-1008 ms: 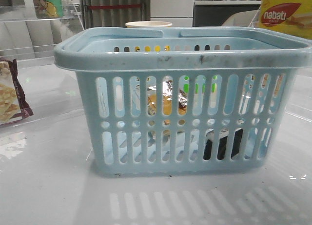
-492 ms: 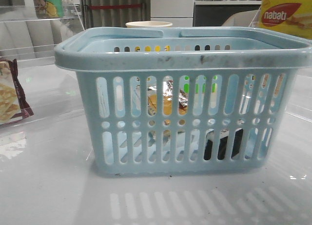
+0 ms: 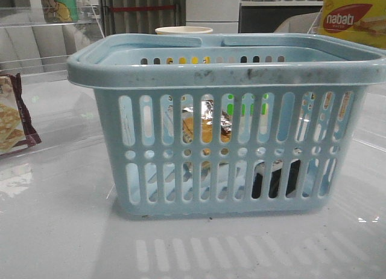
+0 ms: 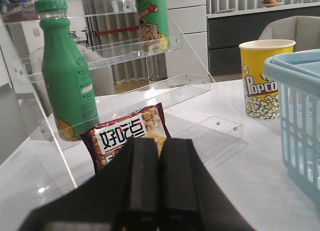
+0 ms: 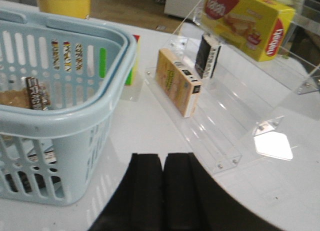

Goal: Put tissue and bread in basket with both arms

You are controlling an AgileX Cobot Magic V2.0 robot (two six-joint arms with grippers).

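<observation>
The light blue slotted basket (image 3: pixel 223 80) stands in the middle of the table in the front view. Through its slots I see the golden-brown bread (image 3: pixel 207 129) in shiny wrapper, and the black tissue packet (image 3: pixel 276 179) low at the right. The basket also shows in the right wrist view (image 5: pixel 75 126), with the bread (image 5: pixel 22 96) inside, and in the left wrist view (image 4: pixel 300 91). My left gripper (image 4: pixel 159 143) is shut and empty, left of the basket. My right gripper (image 5: pixel 163 158) is shut and empty, right of the basket. Neither gripper shows in the front view.
A maroon-edged cracker bag (image 4: pixel 130 136) and a green bottle (image 4: pixel 67 76) stand by a clear shelf on the left. A yellow popcorn cup (image 4: pixel 260 78) is behind the basket. On the right, a clear rack (image 5: pixel 225 116) holds small boxes and a yellow nabati box (image 5: pixel 247 21).
</observation>
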